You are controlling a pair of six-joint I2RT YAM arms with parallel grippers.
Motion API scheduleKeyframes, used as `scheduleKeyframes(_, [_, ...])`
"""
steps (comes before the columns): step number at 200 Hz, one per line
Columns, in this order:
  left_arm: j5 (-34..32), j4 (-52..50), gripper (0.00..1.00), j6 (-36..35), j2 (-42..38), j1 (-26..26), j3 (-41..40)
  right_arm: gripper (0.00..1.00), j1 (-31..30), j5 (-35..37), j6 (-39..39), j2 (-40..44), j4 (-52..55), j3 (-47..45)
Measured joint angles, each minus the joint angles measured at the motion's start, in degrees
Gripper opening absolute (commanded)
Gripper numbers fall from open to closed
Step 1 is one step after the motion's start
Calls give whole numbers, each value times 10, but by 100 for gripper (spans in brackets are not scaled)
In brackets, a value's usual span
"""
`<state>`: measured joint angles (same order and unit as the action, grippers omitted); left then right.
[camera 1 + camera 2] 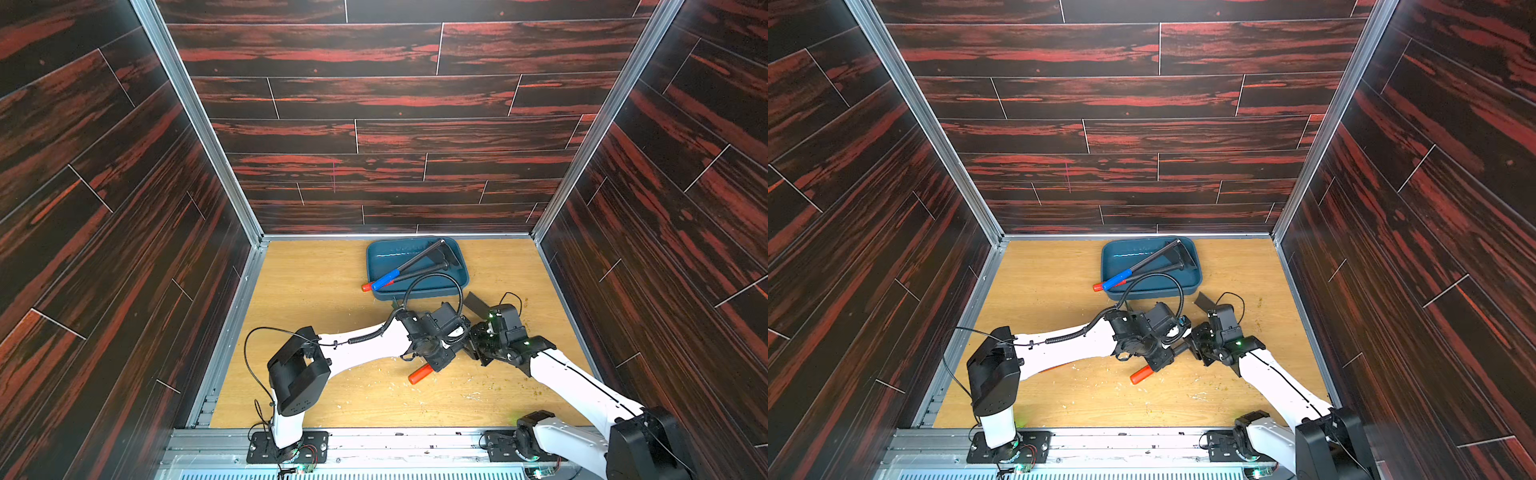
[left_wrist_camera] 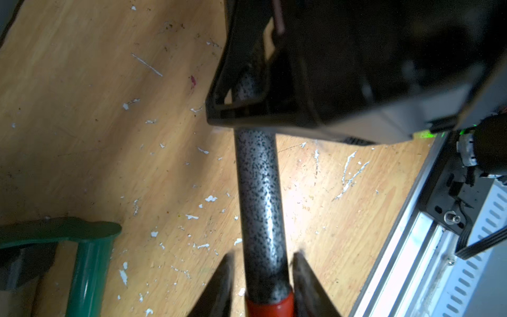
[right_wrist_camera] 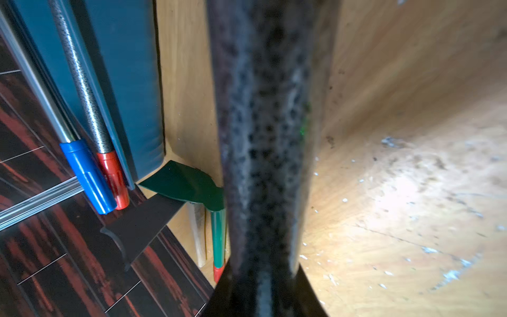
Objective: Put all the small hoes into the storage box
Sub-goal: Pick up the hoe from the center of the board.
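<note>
**Top views.** The storage box sits at 1 o'clock on the table, close to the back wall. Two hoes lie in it, the blue-gripped hoe and the red-gripped hoe. Their grips poke past the rim toward 8 o'clock. The small hoe is outside the box, at the box's 6 o'clock, with its orange grip toward 7 and its blade toward 1. My wrists hide its shaft in both top views. My left claw is at the grip end and my right claw is further up. The jaw gaps are unreadable from here, and I cannot tell if the hoe is off the table.

**Left wrist.** The speckled shaft of the small hoe passes between my left claw's blurred fingers. Slivers of table show on each side, so they are slightly spread and not gripping. My right claw is clamped round the shaft beyond. A green hoe lies beside, cut off at the frame edge.

**Right wrist.** The shaft is blurred and fills the middle. My right claw pinches it, and only the finger roots show. The green hoe's blade lies just beside the box corner, its handle half hidden behind the shaft. There is a dark flat shape next to it that I cannot identify.
</note>
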<state>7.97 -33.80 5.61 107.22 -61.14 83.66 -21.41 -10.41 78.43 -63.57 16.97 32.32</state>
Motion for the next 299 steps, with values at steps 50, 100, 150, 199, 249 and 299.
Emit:
scheduleKeyframes(50, [14,1,45,0,0,0,0,0,-1,9,-6,13,18,1])
scheduleKeyframes(100, [38,4,46,9,3,1,0,0,-1,27,-12,28,37,2])
scheduleKeyframes(150, [56,18,46,22,5,0,0,0,-1,41,-10,37,45,2])
scheduleKeyframes(199, [44,53,45,35,4,-3,-13,0,-1,53,-4,56,49,2])
scheduleKeyframes(249, [29,63,43,47,4,-10,-36,0,-1,66,4,76,50,2])
scheduleKeyframes(299, [24,67,36,51,4,-12,-36,0,-1,71,4,81,54,2])
